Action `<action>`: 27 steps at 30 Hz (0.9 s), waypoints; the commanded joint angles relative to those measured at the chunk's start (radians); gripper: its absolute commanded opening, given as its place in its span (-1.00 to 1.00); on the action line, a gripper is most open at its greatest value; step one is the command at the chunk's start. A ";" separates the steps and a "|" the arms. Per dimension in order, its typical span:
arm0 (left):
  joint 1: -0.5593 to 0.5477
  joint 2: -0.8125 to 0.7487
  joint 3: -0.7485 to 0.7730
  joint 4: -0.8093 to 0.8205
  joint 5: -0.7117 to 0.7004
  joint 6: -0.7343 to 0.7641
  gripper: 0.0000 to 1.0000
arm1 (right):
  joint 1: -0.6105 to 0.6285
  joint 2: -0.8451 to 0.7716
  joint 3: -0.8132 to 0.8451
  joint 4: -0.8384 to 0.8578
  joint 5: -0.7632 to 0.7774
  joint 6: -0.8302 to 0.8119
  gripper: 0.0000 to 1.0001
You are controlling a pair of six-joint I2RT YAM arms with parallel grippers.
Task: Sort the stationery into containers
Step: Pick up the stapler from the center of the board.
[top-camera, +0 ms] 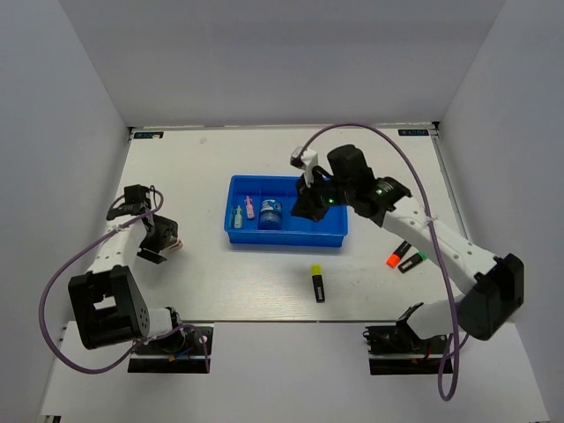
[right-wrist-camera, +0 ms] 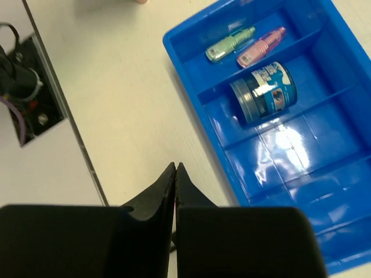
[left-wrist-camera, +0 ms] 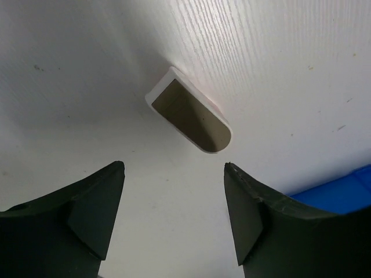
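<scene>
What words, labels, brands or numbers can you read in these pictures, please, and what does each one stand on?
No text here can be read.
Label on the blue-white jar in the blue tray: white print, too blurred to read.
Far-left blue sticker: too small to read.
Far-right blue sticker: too small to read.

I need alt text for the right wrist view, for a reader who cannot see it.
The shut right gripper hangs over a white table beside a blue tray. One compartment holds a green pen and a pink pen, the next a blue-white jar; the rest in view look empty.
</scene>
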 commanded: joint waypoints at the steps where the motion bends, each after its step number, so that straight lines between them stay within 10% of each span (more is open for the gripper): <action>1: 0.007 -0.019 -0.026 0.059 0.005 -0.266 0.62 | -0.011 -0.064 -0.115 0.070 -0.015 -0.142 -0.93; 14: -0.026 0.205 0.095 0.036 -0.125 -0.440 0.66 | -0.051 -0.262 -0.312 0.027 -0.044 -0.165 -0.91; 27: -0.055 0.158 -0.001 0.168 -0.018 -0.299 -0.96 | -0.100 -0.373 -0.386 -0.019 0.028 -0.179 -0.71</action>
